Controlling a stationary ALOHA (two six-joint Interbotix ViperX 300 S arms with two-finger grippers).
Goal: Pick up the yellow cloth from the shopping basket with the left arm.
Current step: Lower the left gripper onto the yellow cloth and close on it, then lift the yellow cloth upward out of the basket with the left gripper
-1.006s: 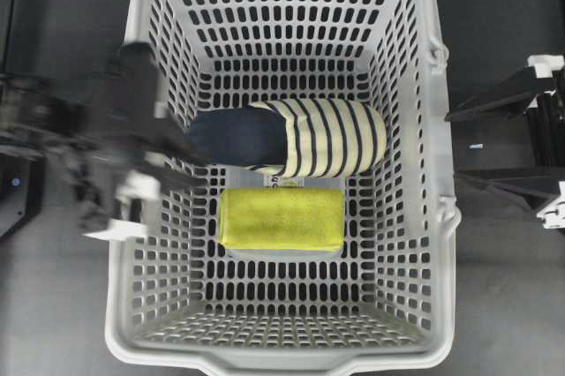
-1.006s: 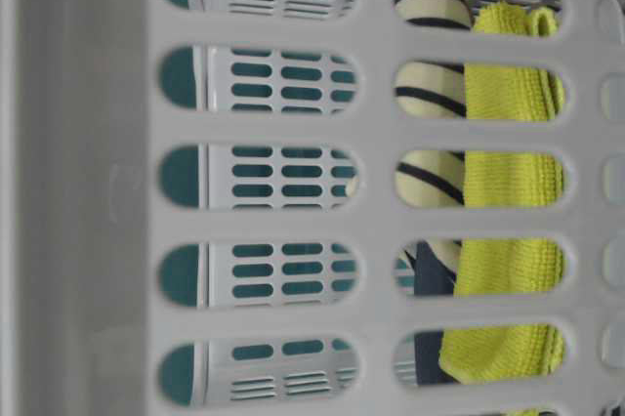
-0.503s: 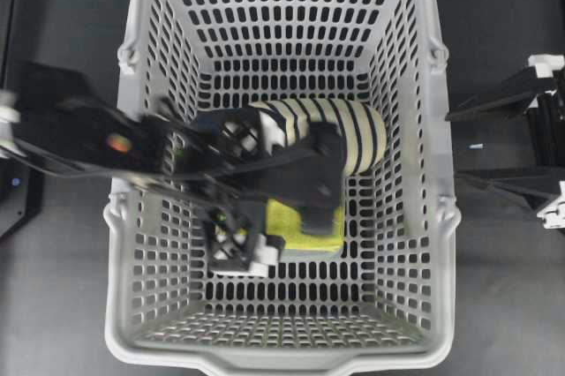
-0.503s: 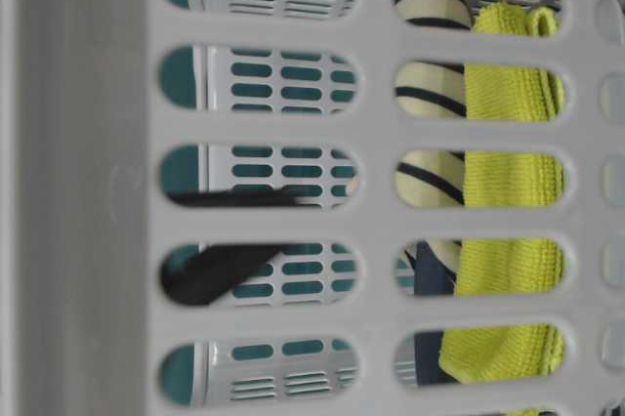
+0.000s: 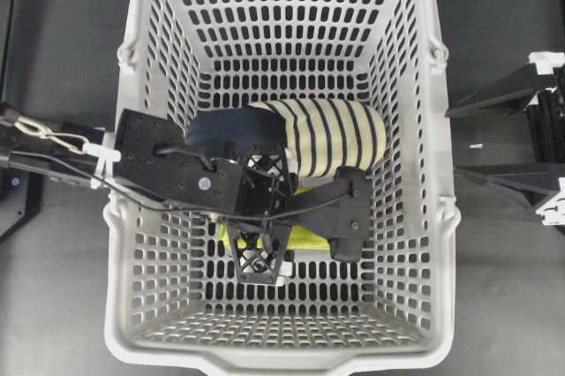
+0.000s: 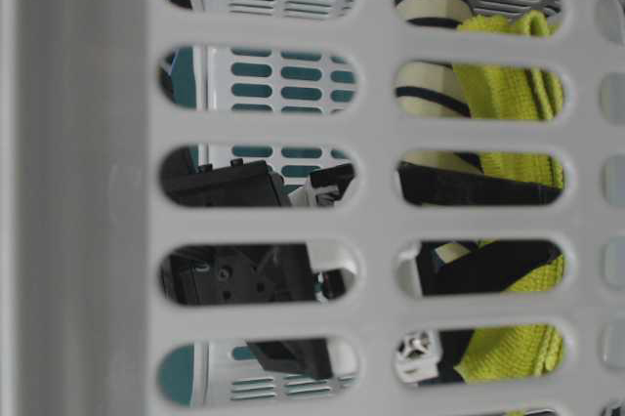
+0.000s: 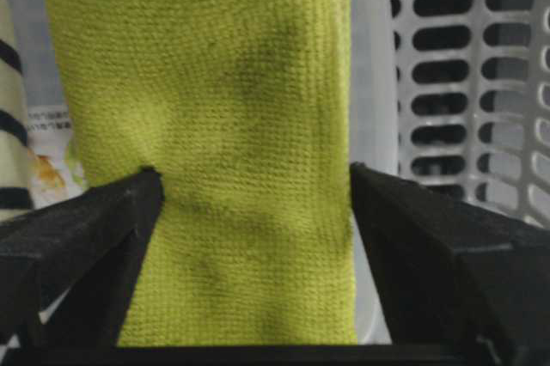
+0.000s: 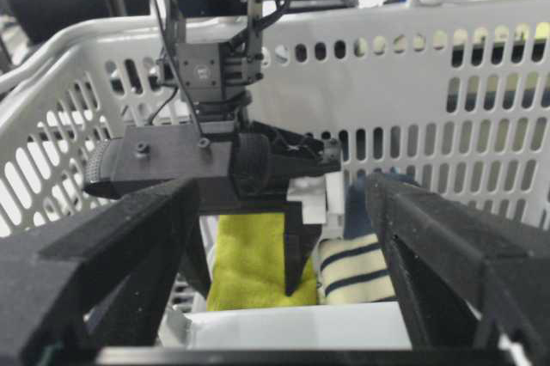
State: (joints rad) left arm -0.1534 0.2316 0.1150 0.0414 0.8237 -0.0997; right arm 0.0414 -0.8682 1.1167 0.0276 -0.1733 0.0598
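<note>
And here we are, looking down into the large light-grey perforated plastic shopping basket (image 5: 424, 173), where the black boxy left arm (image 5: 177, 173) reaches in over the left wall and hangs above the floor of the basket. Its lattice-frame left gripper (image 5: 305, 233) is spread wide, one finger on each long side of the folded yellow cloth (image 5: 305, 236), which lies flat near the middle of the basket floor, mostly hidden under the gripper from above. The left wrist camera shows it well: the yellow cloth (image 7: 215, 143) fills the gap between the two black fingers (image 7: 77, 237), each finger sitting right at a cloth edge, the jaws not pinching it. Just behind the cloth rests a rolled cream-and-navy striped fabric bundle (image 5: 327, 133), touching or nearly touching it. From table level the cloth (image 6: 508, 94) shows through the wall slots with black gripper parts crossing in front. Off to the side, outside the basket, the right gripper (image 8: 275, 297) is spread apart and holds nothing.
</note>
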